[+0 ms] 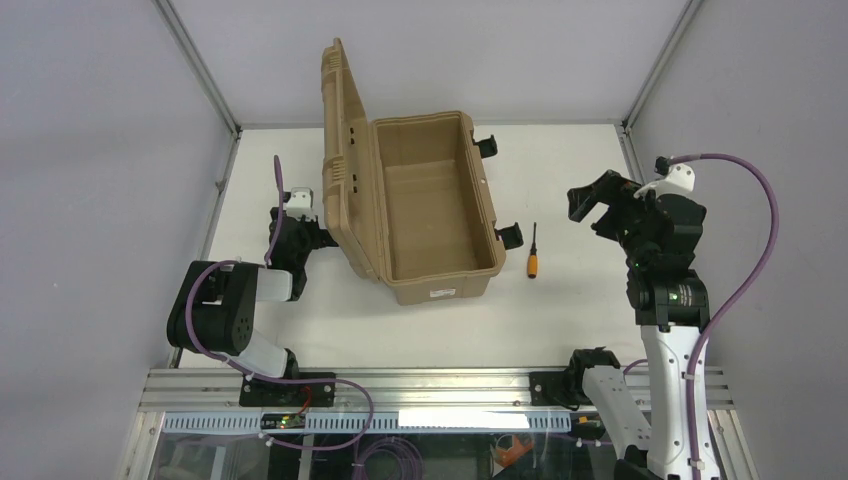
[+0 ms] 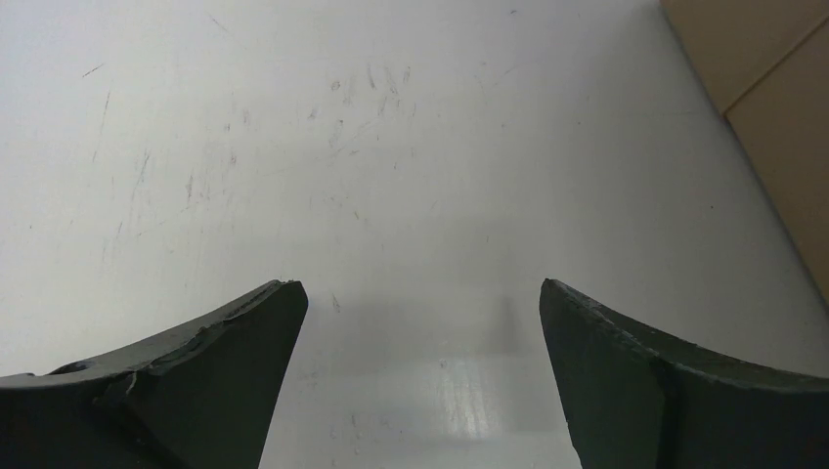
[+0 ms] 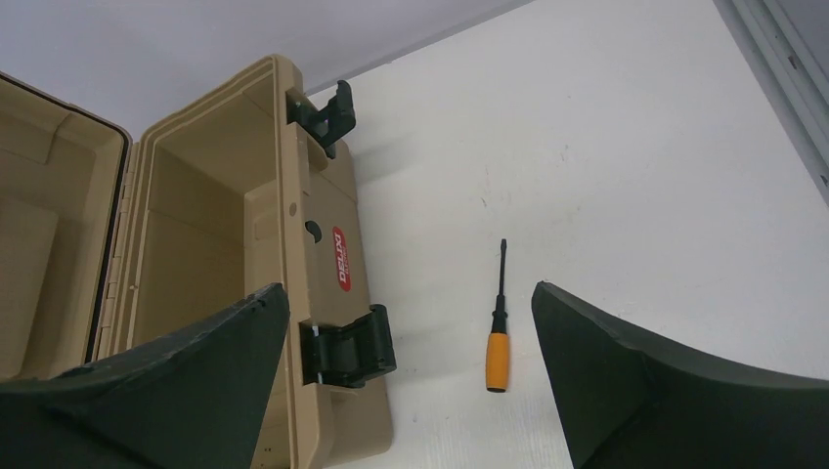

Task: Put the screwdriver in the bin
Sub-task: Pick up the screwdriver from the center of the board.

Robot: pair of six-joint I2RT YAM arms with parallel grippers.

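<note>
From the top camera, the screwdriver (image 1: 534, 250) lies flat on the table (image 1: 580, 320), just off the right-hand side of the bin (image 1: 440, 287). Its orange handle points towards you and its shaft points away. It lies roughly parallel to the bin's latch side, so a short sideways carry should do. The lid (image 1: 345, 150) stands thrown back on the left, leaving the mouth open from above. The bin is empty as far as you can see. Your right pincer (image 1: 596, 205) hangs raised to the right of the tool with its fingers spread, and it is the arm nearer the job. The left arm (image 1: 215, 310) sits folded on the lid side, where the upright lid blocks its way to the screwdriver.

The left wrist camera shows the left pincer (image 2: 420, 293) released. There is only bare, scuffed table between its fingers and a tan corner of the bin at the upper right. It holds nothing and has no part in this yet.

The right wrist camera shows the right pincer (image 3: 409, 288) also released and empty. The screwdriver (image 3: 498, 337) lies within the gap, close to the right-hand finger. A black latch (image 3: 347, 347) juts out from the bin wall (image 3: 318, 244), near the handle but apart from it. To my eye, the pickup has not begun. You will probably want to centre the gap over the orange handle, the thicker part to grip, and come down clear of that latch.
</note>
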